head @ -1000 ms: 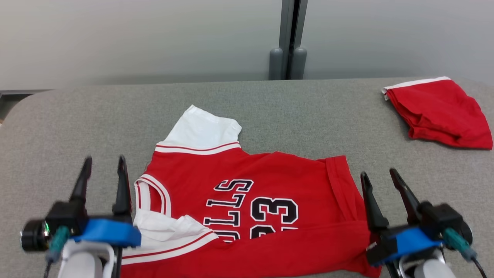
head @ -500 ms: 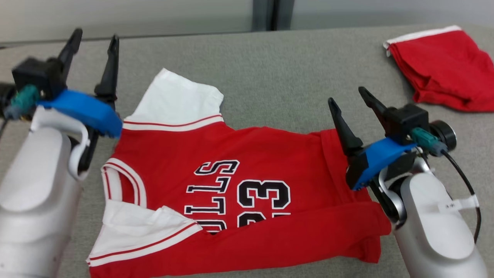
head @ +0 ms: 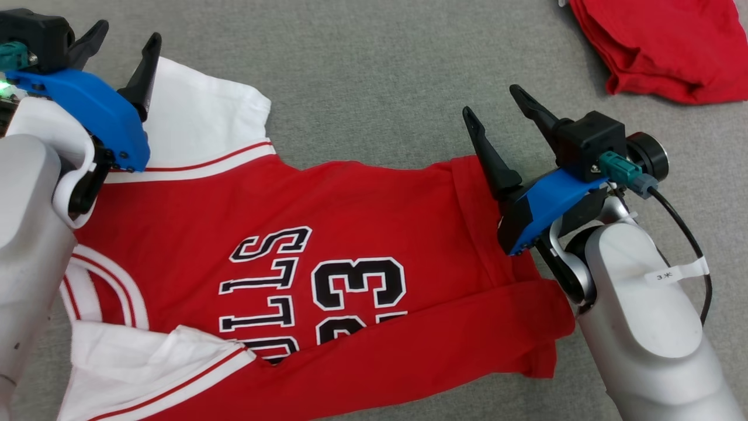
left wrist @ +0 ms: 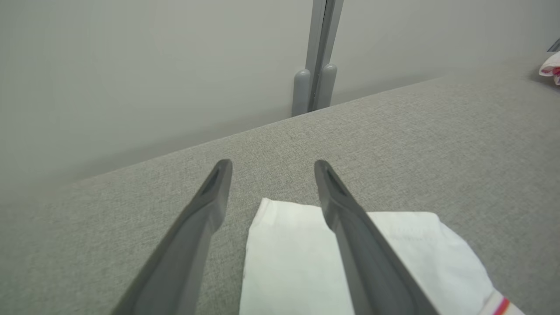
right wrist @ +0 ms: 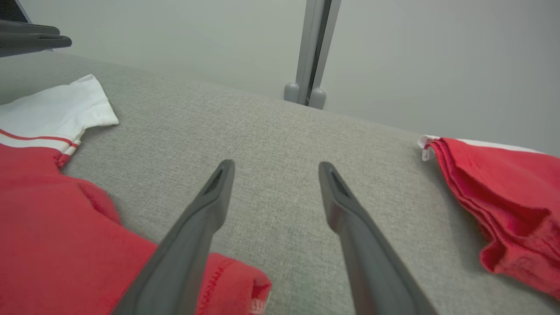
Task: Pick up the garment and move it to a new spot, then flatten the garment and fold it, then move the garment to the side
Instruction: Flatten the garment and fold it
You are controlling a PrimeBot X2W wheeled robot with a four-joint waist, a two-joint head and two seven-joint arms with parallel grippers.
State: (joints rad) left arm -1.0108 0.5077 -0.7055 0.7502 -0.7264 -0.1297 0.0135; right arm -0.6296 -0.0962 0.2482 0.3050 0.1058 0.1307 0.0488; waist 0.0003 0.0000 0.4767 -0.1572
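Observation:
The garment (head: pixel 350 216) is a red jersey with white sleeves and black "BULLS 23" lettering, lying rumpled on the grey fabric surface, its lower edge folded over. My left gripper (head: pixel 128 35) hovers open over the far white sleeve (left wrist: pixel 297 262), one finger above the sleeve and the other past its edge. My right gripper (head: pixel 492 100) stands open above the jersey's right hem (right wrist: pixel 232 284), holding nothing. In the right wrist view the gripper (right wrist: pixel 275 165) points over bare surface just beyond the red cloth (right wrist: pixel 52 227).
A second red garment (head: pixel 660 47) with a white band lies bunched at the far right (right wrist: pixel 503 192). The grey padded surface (head: pixel 362 76) ends at a pale wall with a grey post (left wrist: pixel 317 65) behind it.
The head camera has tilted down and closer to the jersey. Both arms have reached forward over it, the left to the white sleeve, the right to the hem. Both grippers stay open.

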